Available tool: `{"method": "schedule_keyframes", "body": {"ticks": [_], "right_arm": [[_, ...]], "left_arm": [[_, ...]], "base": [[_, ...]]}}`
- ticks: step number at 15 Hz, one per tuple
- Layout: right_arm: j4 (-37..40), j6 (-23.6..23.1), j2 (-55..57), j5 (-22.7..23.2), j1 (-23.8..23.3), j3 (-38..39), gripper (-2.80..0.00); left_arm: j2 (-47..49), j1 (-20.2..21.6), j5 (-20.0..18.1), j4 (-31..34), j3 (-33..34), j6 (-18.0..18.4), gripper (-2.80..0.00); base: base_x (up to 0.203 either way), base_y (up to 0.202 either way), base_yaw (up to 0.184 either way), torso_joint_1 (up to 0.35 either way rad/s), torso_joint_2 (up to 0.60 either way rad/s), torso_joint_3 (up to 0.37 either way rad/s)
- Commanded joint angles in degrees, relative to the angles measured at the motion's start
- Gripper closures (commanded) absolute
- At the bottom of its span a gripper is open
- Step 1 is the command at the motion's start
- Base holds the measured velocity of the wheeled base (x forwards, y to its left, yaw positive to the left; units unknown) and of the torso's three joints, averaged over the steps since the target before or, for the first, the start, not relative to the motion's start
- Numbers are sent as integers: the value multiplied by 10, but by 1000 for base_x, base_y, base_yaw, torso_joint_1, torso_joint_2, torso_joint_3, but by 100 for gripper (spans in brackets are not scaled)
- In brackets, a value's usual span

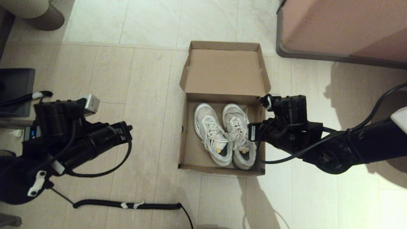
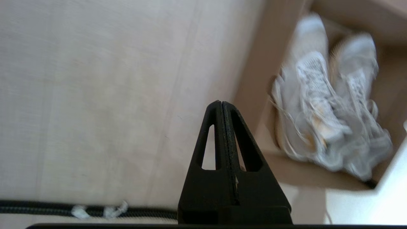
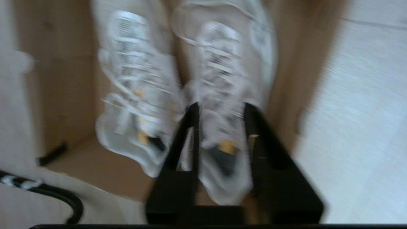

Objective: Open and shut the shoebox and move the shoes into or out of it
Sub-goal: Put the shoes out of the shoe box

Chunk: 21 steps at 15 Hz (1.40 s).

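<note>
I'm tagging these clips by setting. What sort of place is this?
Probably a room in a home, perhaps a living room or bedroom. The shoebox sits on a pale tiled floor, with an upholstered pink-brown furniture block on one side and what looks like a round ribbed seat on the other.

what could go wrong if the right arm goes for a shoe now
The loose laces of the two shoes tangle together, so lifting one may drag the other. The right tool is open above the shoe nearest the shoebox wall, so a finger could catch the cardboard. The left tool is shut over the floor, no help.
</note>
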Motion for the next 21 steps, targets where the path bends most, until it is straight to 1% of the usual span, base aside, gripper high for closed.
{"method": "schedule_keyframes", "body": {"ticks": [1, 3, 5, 8, 10, 12, 14, 17, 20, 21], "right_arm": [[-55, -1, 65, -2, 12, 2, -280], [-102, -1, 108, -4, 32, 6, -280], [-109, 2, 122, -12, 49, 23, -280], [-109, 19, 141, -25, 55, 23, -280], [-111, 22, 168, -33, 56, 18, -280], [-139, 20, 210, -44, 55, -2, -280], [-161, 17, 254, -57, 52, -51, -280], [-168, 17, 288, -66, 39, -113, -280], [-167, 16, 317, -89, 26, -150, -280], [-167, 16, 319, -89, 25, -151, 0]], "left_arm": [[-1, 6, 4, -23, 16, 0, 0], [3, 10, 5, -24, 16, 0, 0], [1, 10, 5, -24, 18, 0, 0], [-6, 11, 5, -24, 15, 1, 0], [-11, 11, 5, -24, 16, 1, 0], [-14, 14, 5, -24, 14, 1, 0], [-14, 15, 5, -25, 14, 0, 0], [-14, 22, 4, -25, 16, -3, 0], [-14, 22, 4, -25, 16, -3, 0], [-14, 22, 4, -25, 18, -3, 0]], "base": [[0, 0, 0, 0, 0, 0], [0, 0, 0, 0, 0, 0], [0, 0, 0, 0, 0, 0], [0, 0, 0, 0, 0, 0], [0, 0, 0, 0, 0, 0], [0, 0, 0, 0, 0, 0], [0, 0, 0, 0, 0, 0], [0, 0, 0, 0, 0, 0], [0, 0, 0, 0, 0, 0], [0, 0, 0, 0, 0, 0]]}}
